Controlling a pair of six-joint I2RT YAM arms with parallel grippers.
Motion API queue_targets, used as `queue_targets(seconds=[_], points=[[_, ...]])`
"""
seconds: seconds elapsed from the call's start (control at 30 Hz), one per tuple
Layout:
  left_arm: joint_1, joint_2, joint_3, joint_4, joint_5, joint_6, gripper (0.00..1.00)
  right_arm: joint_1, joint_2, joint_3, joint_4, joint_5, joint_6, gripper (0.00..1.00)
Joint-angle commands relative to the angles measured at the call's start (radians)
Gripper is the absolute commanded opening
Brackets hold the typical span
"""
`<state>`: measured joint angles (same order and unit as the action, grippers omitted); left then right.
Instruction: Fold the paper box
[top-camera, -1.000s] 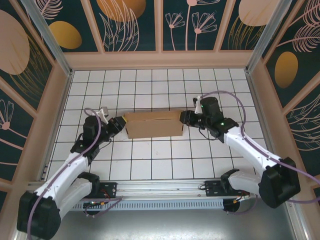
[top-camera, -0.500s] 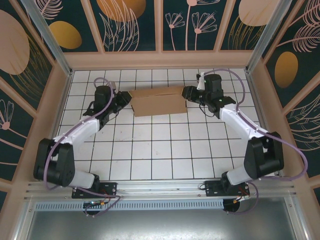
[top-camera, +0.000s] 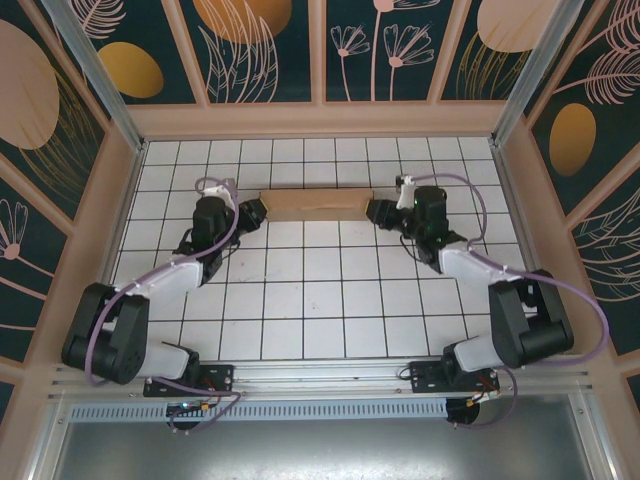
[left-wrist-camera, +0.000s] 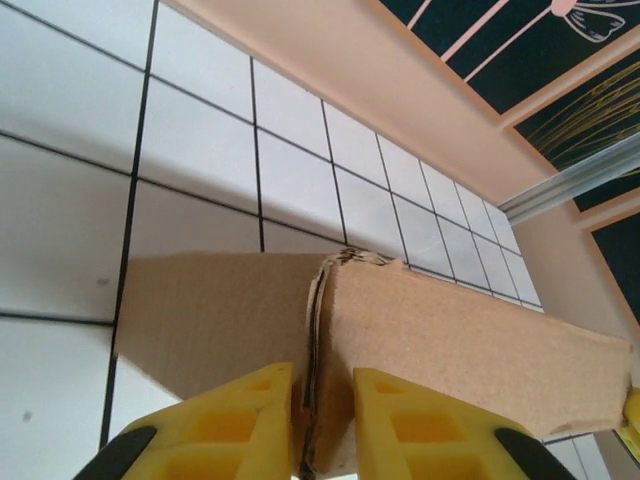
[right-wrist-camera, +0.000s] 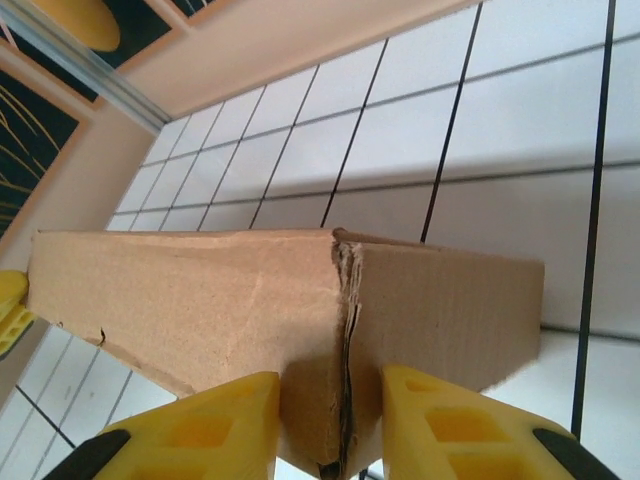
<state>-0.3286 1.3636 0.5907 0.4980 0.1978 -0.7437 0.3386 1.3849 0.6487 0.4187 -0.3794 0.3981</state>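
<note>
White gridded tabletop (top-camera: 320, 300) inside walled enclosure. Paper box (top-camera: 313, 204) toward 12 o'clock on tabletop, plain brown, long axis running 9 to 3 o'clock; lifted or resting on tiles, cannot tell. Left gripper (top-camera: 255, 212) at box's 9 o'clock end, jaws narrow, yellow fingers (left-wrist-camera: 230, 420) pinching layered cardboard edge (left-wrist-camera: 318, 330). Right gripper (top-camera: 375, 210) at box's 3 o'clock end, jaws narrow, clamped on frayed corner seam (right-wrist-camera: 345, 300).

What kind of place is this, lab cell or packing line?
Probably a lab test cell: white grid-tiled table, enclosing dark teal wall panels with printed leaves, aluminium frame posts, and one plain brown cardboard box.
</note>
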Motion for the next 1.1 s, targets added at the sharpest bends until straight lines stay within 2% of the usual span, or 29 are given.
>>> queue_targets(seconds=[0.0,0.1,0.27,0.37,0.53,0.67,0.8,1.07], points=[[-0.047,-0.022,-0.085,0.028,0.023,0.007,0.22,0.069,-0.056,-0.098,0.089,0.029,0.001,0.30],[-0.071,-0.037,-0.151,0.044,0.009,0.002,0.27,0.095,-0.102,-0.168,0.100,0.094,0.007,0.33],[-0.075,0.049,-0.166,0.031,0.028,-0.012,0.42,0.103,-0.086,-0.213,0.080,0.186,0.027,0.46],[-0.075,0.053,-0.119,-0.034,0.043,-0.013,0.47,0.092,-0.083,-0.201,0.049,0.186,0.028,0.53],[-0.073,-0.045,-0.086,-0.146,0.040,0.007,0.50,0.036,-0.087,-0.160,-0.031,0.136,0.042,0.61],[-0.058,0.015,-0.004,-0.203,0.028,0.050,0.56,0.014,-0.005,-0.075,-0.117,0.106,0.057,0.59],[-0.041,0.133,0.064,-0.216,0.023,0.081,0.55,0.013,0.120,0.013,-0.191,0.099,0.065,0.49],[-0.021,0.313,0.147,-0.149,0.068,0.058,0.40,0.004,0.318,0.170,-0.261,0.083,0.064,0.36]])
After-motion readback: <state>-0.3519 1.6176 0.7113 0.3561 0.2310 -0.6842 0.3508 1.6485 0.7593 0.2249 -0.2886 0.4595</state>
